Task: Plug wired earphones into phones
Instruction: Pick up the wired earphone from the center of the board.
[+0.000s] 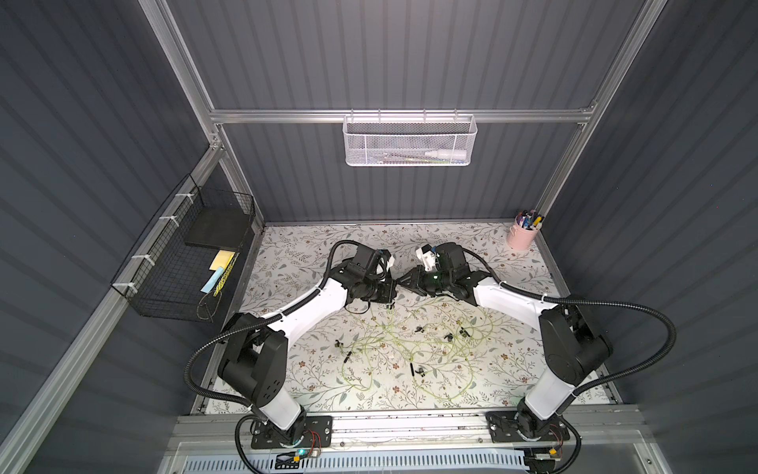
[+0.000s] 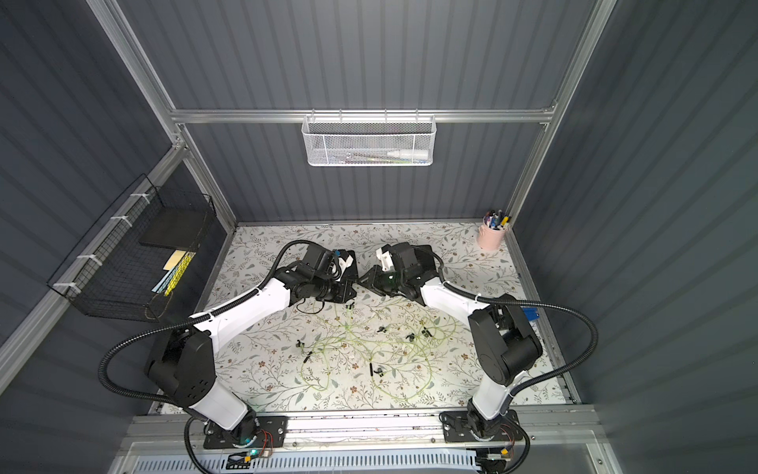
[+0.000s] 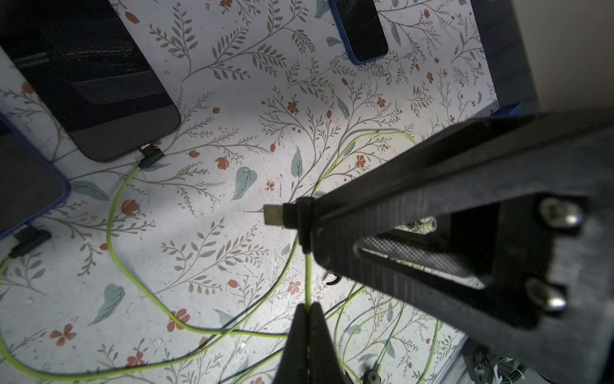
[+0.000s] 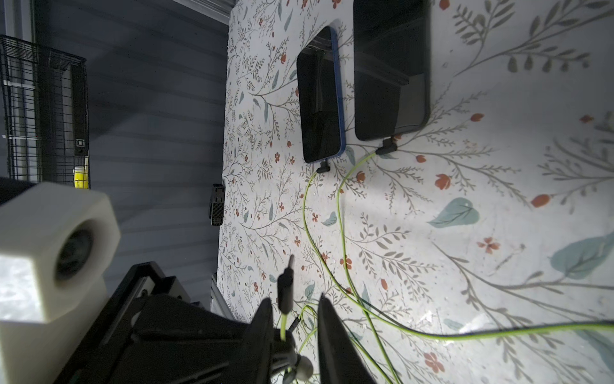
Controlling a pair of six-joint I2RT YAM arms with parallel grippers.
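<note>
In the left wrist view my left gripper point(image 3: 308, 307) is shut on a yellow-green earphone cord point(image 3: 308, 276). The cord rises to a black angled plug point(image 3: 289, 216) with a bare metal tip. My right gripper point(image 4: 294, 302) stands a little open around that plug point(image 4: 285, 292), and a gap shows on one side. A black phone point(image 4: 390, 73) and a blue-rimmed phone point(image 4: 319, 99) lie side by side, each with a plug in its near end. Another blue-rimmed phone point(image 3: 362, 26) lies apart with no cord. More earphones point(image 1: 410, 340) sprawl on the floral table.
A pink cup of pens point(image 1: 521, 238) stands in the far right corner. A black wire basket point(image 1: 192, 254) hangs on the left wall and a white mesh basket point(image 1: 410, 141) on the back rail. Both grippers meet above the table's far middle.
</note>
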